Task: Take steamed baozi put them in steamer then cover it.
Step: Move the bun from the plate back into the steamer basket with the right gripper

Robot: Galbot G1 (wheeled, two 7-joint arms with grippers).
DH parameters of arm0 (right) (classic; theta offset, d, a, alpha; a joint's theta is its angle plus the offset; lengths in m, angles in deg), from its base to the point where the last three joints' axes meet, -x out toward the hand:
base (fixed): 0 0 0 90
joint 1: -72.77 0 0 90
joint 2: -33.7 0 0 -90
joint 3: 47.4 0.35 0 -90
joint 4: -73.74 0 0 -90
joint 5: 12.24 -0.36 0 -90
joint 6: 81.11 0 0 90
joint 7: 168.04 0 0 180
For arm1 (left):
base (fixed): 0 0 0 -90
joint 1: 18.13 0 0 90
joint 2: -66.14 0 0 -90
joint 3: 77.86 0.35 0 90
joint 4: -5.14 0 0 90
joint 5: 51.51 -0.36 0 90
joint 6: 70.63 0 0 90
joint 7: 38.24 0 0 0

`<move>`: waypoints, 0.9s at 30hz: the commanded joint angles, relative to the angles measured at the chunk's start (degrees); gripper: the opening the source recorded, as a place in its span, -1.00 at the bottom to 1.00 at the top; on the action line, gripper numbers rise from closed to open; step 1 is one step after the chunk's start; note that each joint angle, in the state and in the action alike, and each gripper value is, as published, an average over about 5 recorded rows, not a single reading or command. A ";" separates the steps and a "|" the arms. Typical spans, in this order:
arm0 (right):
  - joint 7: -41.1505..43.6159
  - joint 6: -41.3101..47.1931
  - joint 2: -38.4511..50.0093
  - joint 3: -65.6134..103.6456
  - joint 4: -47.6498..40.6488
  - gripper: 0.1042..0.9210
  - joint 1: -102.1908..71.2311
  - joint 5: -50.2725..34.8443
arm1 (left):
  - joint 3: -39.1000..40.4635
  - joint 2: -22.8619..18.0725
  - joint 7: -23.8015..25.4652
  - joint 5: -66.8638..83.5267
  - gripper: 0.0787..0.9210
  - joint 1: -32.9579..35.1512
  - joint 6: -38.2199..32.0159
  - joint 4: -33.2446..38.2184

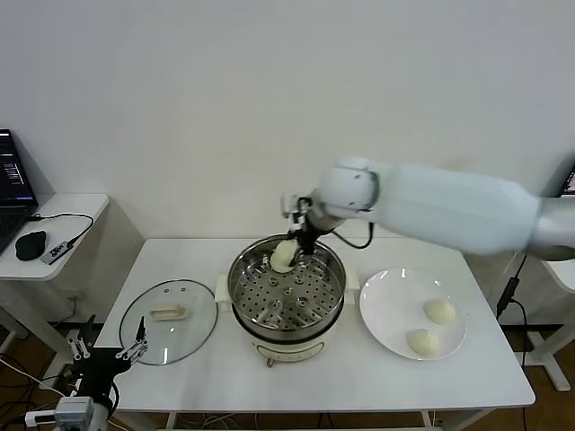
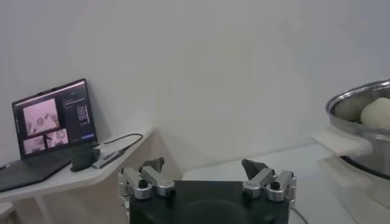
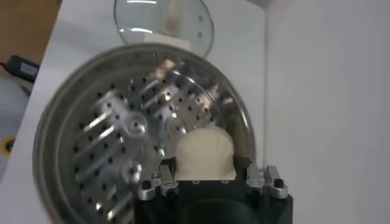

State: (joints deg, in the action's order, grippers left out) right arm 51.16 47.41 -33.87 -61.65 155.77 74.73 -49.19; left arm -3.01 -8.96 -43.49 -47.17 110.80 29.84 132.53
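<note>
White table (image 1: 225, 377): glass cover (image 1: 168, 321) left, steamer (image 1: 287, 296) centre, plate (image 1: 395, 305) right.

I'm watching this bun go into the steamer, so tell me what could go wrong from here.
1. The right gripper holds a baozi close to the steamer's far wall; on release it might lean on the wall or roll across the perforated tray.
2. Two baozi wait on the plate; later placements could crowd this one.
3. The glass lid lies near the table's front-left edge beside the open left gripper.
</note>
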 commanded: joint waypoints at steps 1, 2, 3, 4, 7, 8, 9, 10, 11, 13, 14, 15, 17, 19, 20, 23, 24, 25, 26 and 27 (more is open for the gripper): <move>-2.61 3.14 -9.44 0.21 -6.45 0.22 -5.84 -1.06 | -0.11 -0.22 -0.01 0.04 0.77 -0.29 -0.03 -0.10; -2.65 3.15 -9.89 0.20 -7.00 0.22 -6.08 -0.73 | -0.07 -0.21 -0.01 0.04 0.77 -0.34 -0.03 -0.22; -2.64 3.15 -10.26 0.18 -7.50 0.22 -6.29 -0.35 | -0.04 -0.19 -0.01 0.04 0.77 -0.39 -0.05 -0.37; -2.62 3.16 -10.63 0.15 -8.02 0.22 -6.52 0.02 | -0.01 -0.16 -0.01 0.05 0.77 -0.45 -0.07 -0.55; -2.59 3.17 -11.48 0.05 -9.23 0.22 -6.95 0.93 | 0.01 -0.06 -0.02 0.13 0.77 -0.57 -0.12 -1.02; -2.57 3.17 -11.72 0.01 -9.56 0.22 -7.00 1.08 | 0.00 -0.02 -0.01 0.18 0.77 -0.60 -0.13 -1.12; -2.56 3.17 -11.93 0.01 -9.81 0.22 -7.00 1.16 | 0.01 0.02 -0.01 0.23 0.77 -0.62 -0.14 -1.16; -2.55 3.17 -12.13 0.02 -10.06 0.22 -7.00 1.22 | 0.02 0.05 0.00 0.27 0.77 -0.67 -0.14 -1.19; -2.56 3.16 -12.33 0.04 -10.30 0.22 -7.03 1.28 | 0.03 0.07 0.01 0.30 0.77 -0.74 -0.14 -1.24; -2.62 3.15 -12.64 0.09 -10.70 0.22 -7.18 1.48 | 0.09 0.09 0.01 0.33 0.77 -0.90 -0.13 -1.36; -2.68 3.15 -12.77 0.09 -10.91 0.22 -7.30 1.65 | 0.13 0.10 0.02 0.34 0.77 -0.97 -0.12 -1.43; -2.74 3.14 -12.87 0.08 -11.09 0.22 -7.44 1.79 | 0.17 0.11 0.02 0.34 0.77 -1.00 -0.12 -1.47; -2.77 3.14 -13.00 0.07 -11.41 0.22 -7.68 2.04 | 0.24 0.15 0.03 0.34 0.77 -1.01 -0.12 -1.49; -2.42 3.13 -12.91 0.13 -11.42 0.22 -7.76 2.33 | 0.26 0.19 0.05 0.35 0.77 -0.98 -0.12 -1.45; -2.14 3.13 -12.78 0.18 -11.26 0.23 -7.71 2.45 | 0.26 0.21 0.05 0.36 0.77 -0.98 -0.12 -1.42; -0.63 3.12 -11.56 0.46 -9.88 0.31 -6.67 2.95 | 0.25 0.18 0.06 0.37 0.77 -0.98 -0.09 -1.35; 0.12 3.11 -10.81 0.62 -9.16 0.37 -5.90 3.04 | 0.25 0.16 0.07 0.37 0.77 -0.97 -0.08 -1.33; 1.04 3.09 -9.99 0.79 -8.41 0.44 -5.02 3.15 | 0.26 0.14 0.08 0.36 0.77 -0.96 -0.07 -1.33; 2.08 3.02 -9.06 0.92 -7.63 0.51 -3.99 3.23 | 0.28 0.11 0.09 0.35 0.77 -0.95 -0.07 -1.31; 3.55 2.73 -7.90 0.98 -6.73 0.57 -2.71 3.45 | 0.30 0.08 0.10 0.34 0.77 -0.93 -0.06 -1.30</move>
State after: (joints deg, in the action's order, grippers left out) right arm 51.00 50.09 -43.88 -60.95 147.21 69.22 -46.54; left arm -2.73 -8.82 -43.44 -46.78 109.81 29.74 131.20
